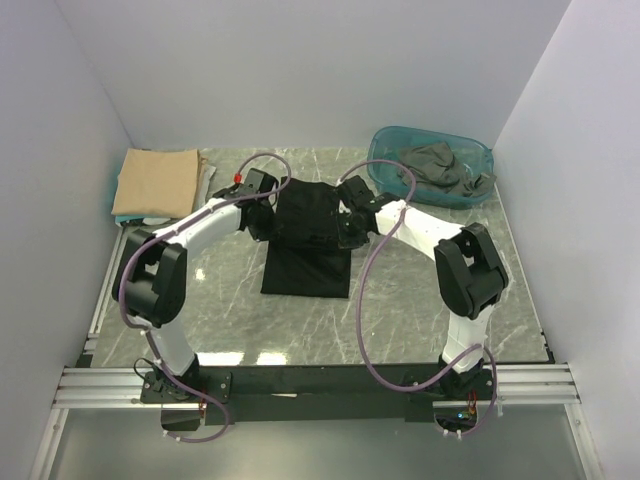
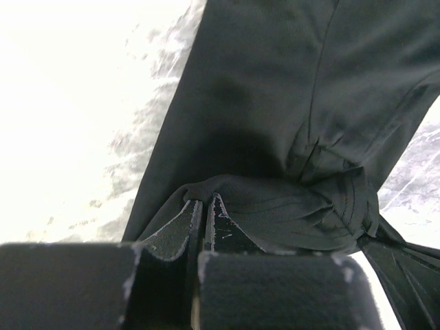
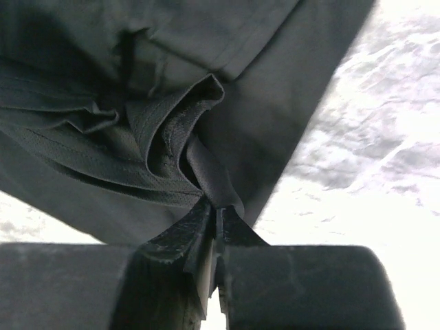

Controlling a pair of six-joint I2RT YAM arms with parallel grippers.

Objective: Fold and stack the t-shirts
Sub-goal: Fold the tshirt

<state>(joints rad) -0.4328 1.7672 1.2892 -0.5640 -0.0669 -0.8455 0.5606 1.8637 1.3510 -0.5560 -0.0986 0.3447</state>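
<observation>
A black t-shirt [image 1: 308,262] lies partly folded in the middle of the marble table, its upper part doubled over and lifted between both arms. My left gripper [image 1: 268,222] is at its left edge, shut on a bunched fold of the black cloth [image 2: 275,82]; the left wrist view shows the jaws [image 2: 205,199] pressed together on it. My right gripper [image 1: 348,228] holds the right edge. In the right wrist view its tips [image 3: 218,207] pinch a fold of the black cloth [image 3: 275,96], with barely a slit between them. A folded tan t-shirt [image 1: 157,180] lies at the back left.
A translucent teal tub [image 1: 400,135] at the back right holds a crumpled dark grey t-shirt [image 1: 440,165]. Pale cloth [image 1: 145,217] peeks out under the tan shirt. White walls close in the table on three sides, and an aluminium rail runs along the near edge.
</observation>
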